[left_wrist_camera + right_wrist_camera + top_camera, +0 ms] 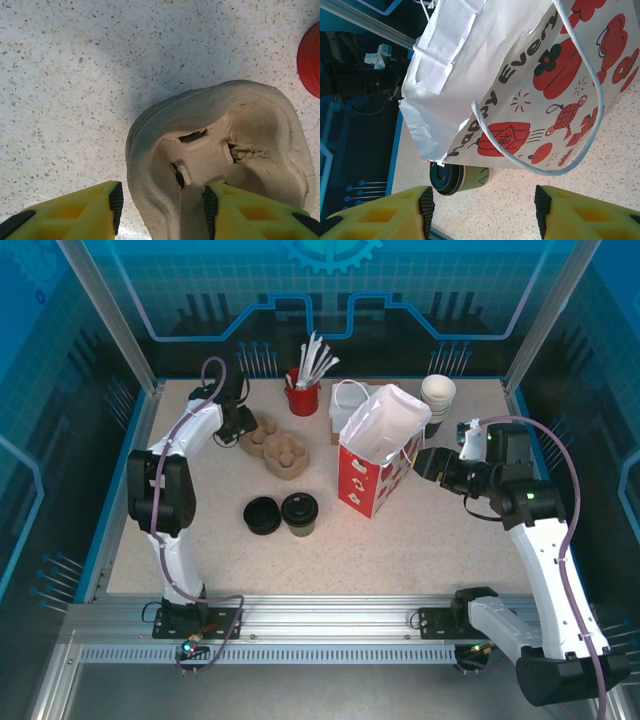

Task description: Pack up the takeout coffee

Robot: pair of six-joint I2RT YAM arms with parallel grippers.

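The takeout coffee [299, 513], an olive-walled cup under a black lid, stands upright mid-table just left of the red-and-white paper bag [378, 455]. The right wrist view shows the takeout coffee [470, 177] past the bag [530, 90]. My right gripper [425, 462] hovers open at the bag's right side, its fingers [422, 210] holding nothing and apart from the looped handle. At the back left, my left gripper [243, 425] is open over a pulp cup carrier [275, 447]. The carrier's rim [150, 200] lies below the yellow fingers [220, 210].
A squat stack of black lids [262, 515] sits against the coffee's left. A red holder with white straws [304, 392] and a tall stack of white-rimmed cups [437, 400] stand along the back. A white bag [348, 405] is behind the paper bag.
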